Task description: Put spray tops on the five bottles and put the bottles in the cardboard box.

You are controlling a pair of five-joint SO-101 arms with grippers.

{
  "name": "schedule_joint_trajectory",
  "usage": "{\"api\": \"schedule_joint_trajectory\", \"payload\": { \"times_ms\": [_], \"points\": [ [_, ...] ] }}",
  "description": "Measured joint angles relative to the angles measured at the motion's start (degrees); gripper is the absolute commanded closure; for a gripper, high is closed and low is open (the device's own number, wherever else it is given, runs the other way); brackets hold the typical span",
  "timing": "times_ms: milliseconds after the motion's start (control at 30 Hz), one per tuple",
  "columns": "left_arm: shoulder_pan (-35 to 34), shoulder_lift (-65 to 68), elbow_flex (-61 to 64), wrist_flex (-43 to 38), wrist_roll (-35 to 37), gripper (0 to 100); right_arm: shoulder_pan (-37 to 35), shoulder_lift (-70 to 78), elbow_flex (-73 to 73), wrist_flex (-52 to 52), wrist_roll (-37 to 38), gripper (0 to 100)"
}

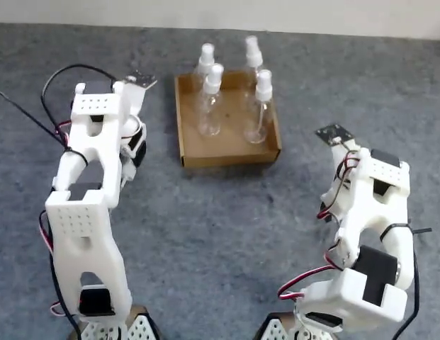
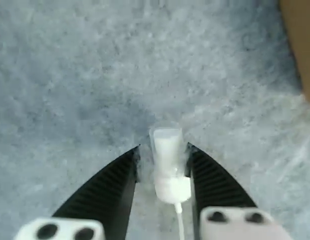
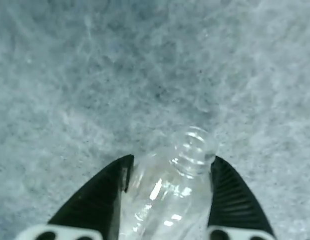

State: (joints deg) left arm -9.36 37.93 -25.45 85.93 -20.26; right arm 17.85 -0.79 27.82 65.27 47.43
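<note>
A white spray top (image 2: pixel 168 160) with its thin tube sits between the black fingers of my left gripper (image 2: pixel 162 150), which is still part open around it just above the grey carpet. My right gripper (image 3: pixel 169 161) is still part open around a clear bottle (image 3: pixel 182 172) that has an open neck and no top. The cardboard box (image 1: pixel 188 152) lies at the back middle of the table. Several clear bottles (image 1: pixel 209 106) with white spray tops stand upright inside it. The left arm (image 1: pixel 99 142) is just left of the box, and the right arm (image 1: pixel 368 198) is in front of it to the right.
Grey carpet (image 1: pixel 227 227) covers the table, with open floor between the two arms in front of the box. A corner of the brown box (image 2: pixel 299 40) shows at the edge of the left wrist view. Black cables (image 1: pixel 53 92) loop beside the left arm.
</note>
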Motion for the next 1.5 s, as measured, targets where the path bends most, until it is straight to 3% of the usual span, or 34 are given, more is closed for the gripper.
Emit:
{"api": "schedule_joint_trajectory", "payload": {
  "times_ms": [167, 433, 667, 867, 1100, 1333, 1500],
  "points": [
    [-0.1, 0.4, 4.7, -4.3, 0.0, 100, 0.0, 0.0, 0.0, 0.0, 0.0, 84.1],
    [0.1, -3.1, 7.0, -4.8, 0.0, 100, 0.0, 0.0, 0.0, 0.0, -0.1, 84.1],
    [0.0, -22.0, 18.0, -4.7, 3.7, 100, 0.0, 0.0, 0.0, 0.0, -0.2, 83.2],
    [0.2, -43.0, 32.4, -5.6, 8.1, 100, 0.0, 0.0, 0.0, 0.0, -2.6, 71.7],
    [6.2, -63.3, 48.5, -10.5, 12.1, 100, 0.0, 0.0, 0.0, 0.0, -7.3, 71.7],
    [9.5, -70.0, 56.8, -13.9, 13.5, 99, 0.3, -0.6, 0.0, 3.0, -9.0, 71.7],
    [9.4, -70.2, 57.1, -14.2, 13.5, 99, 1.4, -2.1, 0.0, 5.5, -2.8, 71.7]
  ]
}}
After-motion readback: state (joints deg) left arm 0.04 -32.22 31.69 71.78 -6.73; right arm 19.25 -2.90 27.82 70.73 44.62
